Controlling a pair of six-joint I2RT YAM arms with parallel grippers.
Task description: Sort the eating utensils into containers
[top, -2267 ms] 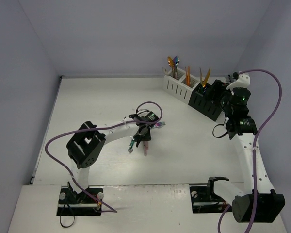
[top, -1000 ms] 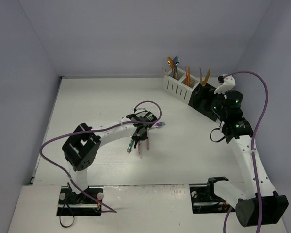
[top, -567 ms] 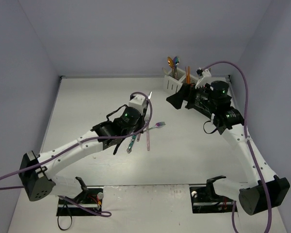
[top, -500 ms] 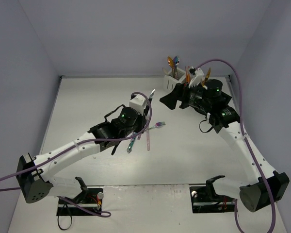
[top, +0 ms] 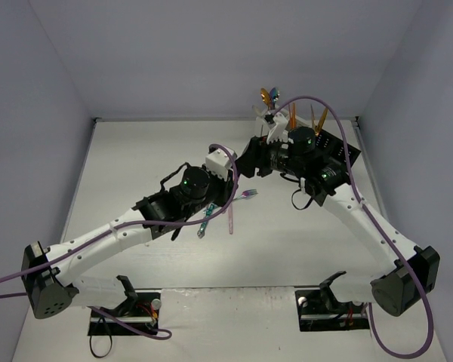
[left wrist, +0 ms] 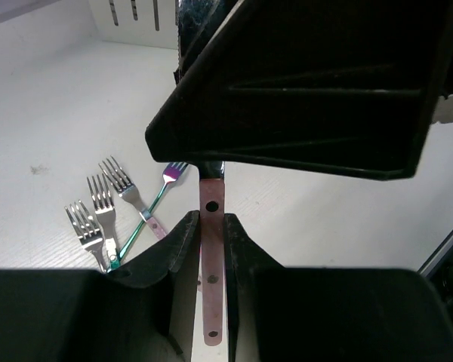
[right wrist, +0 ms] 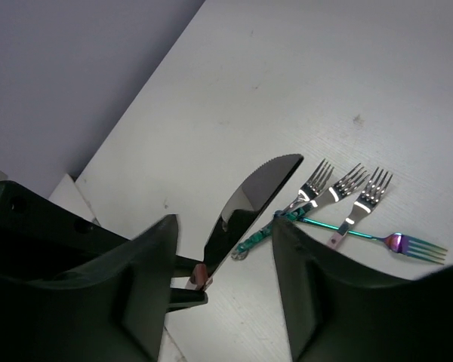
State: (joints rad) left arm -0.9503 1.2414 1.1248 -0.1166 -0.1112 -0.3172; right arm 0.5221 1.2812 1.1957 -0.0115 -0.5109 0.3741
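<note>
My left gripper (left wrist: 210,219) is shut on the pink handle of a knife (left wrist: 211,256) and holds it up off the table. The knife's dark shiny blade (right wrist: 249,200) rises between the fingers of my right gripper (right wrist: 225,226), which is open, with a gap on each side of the blade. In the top view my right gripper (top: 247,164) hangs over the left one at mid-table. Several forks (right wrist: 351,185) lie together on the table below, one of them iridescent (top: 246,194). The black container (top: 334,147) stands behind the right arm. A corner of the white container (left wrist: 132,19) shows in the left wrist view.
Spoons and other utensils (top: 269,96) stick up out of the containers at the back right. The right arm's purple cable (top: 340,128) loops over them. The forks (left wrist: 106,200) fan out with their tines toward the back wall.
My right arm has swung left from the containers to the raised knife, and its jaws have narrowed around the blade. My left gripper lifted the knife off the table and now holds it still.
</note>
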